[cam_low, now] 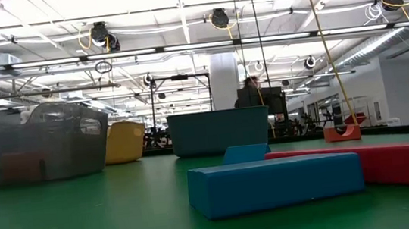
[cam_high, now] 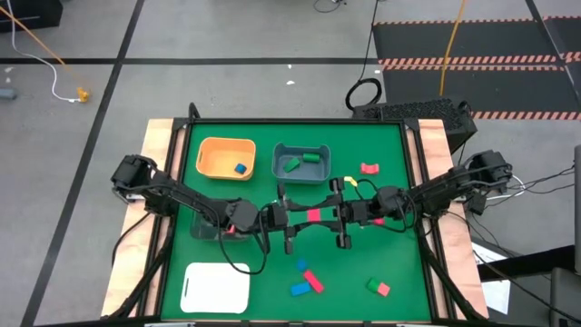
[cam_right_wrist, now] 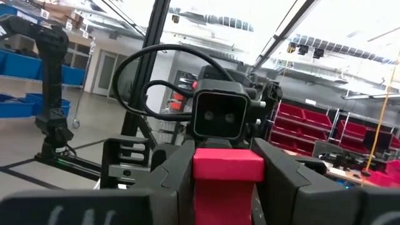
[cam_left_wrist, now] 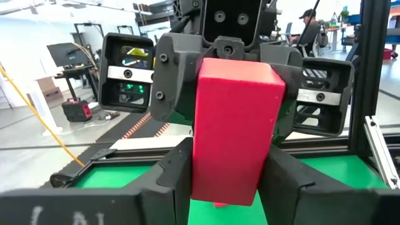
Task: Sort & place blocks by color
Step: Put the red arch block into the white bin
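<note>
Claws left (cam_high: 289,218) and right (cam_high: 339,216) both clamp one red block (cam_high: 313,215) between them.

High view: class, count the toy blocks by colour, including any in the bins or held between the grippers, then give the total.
Red/pink blocks: 5
Blue blocks: 3
Green blocks: 3
Total: 11. The red speck at the table's left is too unclear to count.
</note>
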